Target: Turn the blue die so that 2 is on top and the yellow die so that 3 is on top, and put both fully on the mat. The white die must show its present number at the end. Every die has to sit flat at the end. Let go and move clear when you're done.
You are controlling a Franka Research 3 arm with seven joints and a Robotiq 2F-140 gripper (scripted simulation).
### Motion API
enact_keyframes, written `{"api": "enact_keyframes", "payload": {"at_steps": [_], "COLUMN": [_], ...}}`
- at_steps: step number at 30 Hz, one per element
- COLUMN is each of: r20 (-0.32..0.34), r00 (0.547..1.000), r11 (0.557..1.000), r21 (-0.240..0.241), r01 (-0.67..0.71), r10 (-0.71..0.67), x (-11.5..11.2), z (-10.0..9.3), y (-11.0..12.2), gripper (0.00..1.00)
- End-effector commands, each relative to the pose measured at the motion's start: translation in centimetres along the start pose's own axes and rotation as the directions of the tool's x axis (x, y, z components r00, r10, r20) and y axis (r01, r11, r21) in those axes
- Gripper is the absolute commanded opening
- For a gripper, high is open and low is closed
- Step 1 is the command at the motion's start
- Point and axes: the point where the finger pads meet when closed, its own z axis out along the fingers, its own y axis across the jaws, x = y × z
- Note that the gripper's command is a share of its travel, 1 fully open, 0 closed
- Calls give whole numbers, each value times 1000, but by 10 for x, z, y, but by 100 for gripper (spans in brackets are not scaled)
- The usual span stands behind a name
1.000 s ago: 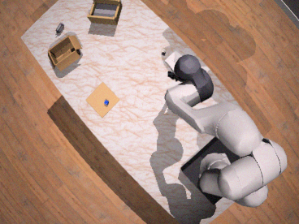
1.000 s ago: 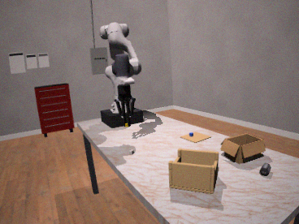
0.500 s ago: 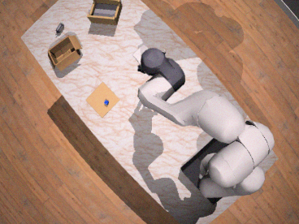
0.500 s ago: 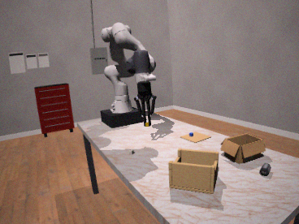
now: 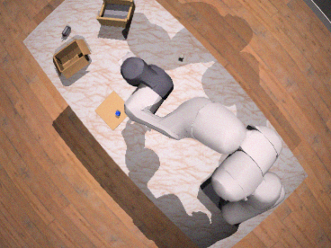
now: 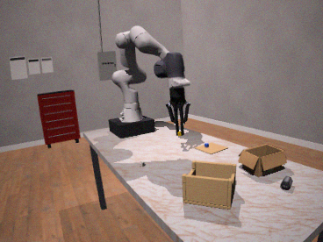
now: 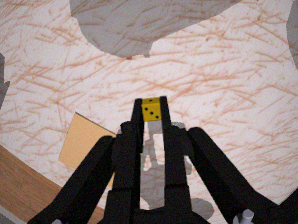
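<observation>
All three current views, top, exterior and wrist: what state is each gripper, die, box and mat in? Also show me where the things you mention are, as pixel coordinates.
Black two-finger gripper point(image 6: 180, 132) point(image 7: 152, 108): shut on the yellow die, above the table.
Small yellow die point(image 6: 179, 133) point(image 7: 151, 110): held between the fingertips, off the mat.
Small blue die point(image 5: 118, 113) point(image 6: 206, 145): resting on the mat; top number unreadable.
Tan square mat point(image 5: 108, 108) point(image 6: 215, 149) point(image 7: 80, 142): lying flat.
Brown cardboard box point(image 5: 76, 68) point(image 6: 259, 163): open, flaps out.
Tan rectangular box point(image 5: 115, 22) point(image 6: 208, 191): open-topped, upright.

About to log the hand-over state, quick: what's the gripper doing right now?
Gripper: closed on the yellow die, holding it above the table.
</observation>
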Motion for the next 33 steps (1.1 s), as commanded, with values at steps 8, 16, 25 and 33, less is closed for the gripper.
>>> {"api": "enact_keyframes", "payload": {"at_steps": [8,16,25,33], "r20": [-4,1,9,9], "r00": [978,955,934,932], "r11": [977,955,934,931], "r21": [-40,-37,-36,-36], "r01": [-210,-296,-356,-362], "r10": [210,296,357,363], "x": [-32,-82,-124,-128], "z": [5,8,11,11], "y": [-55,-123,-165,-169], "gripper": [18,18,18,18]}}
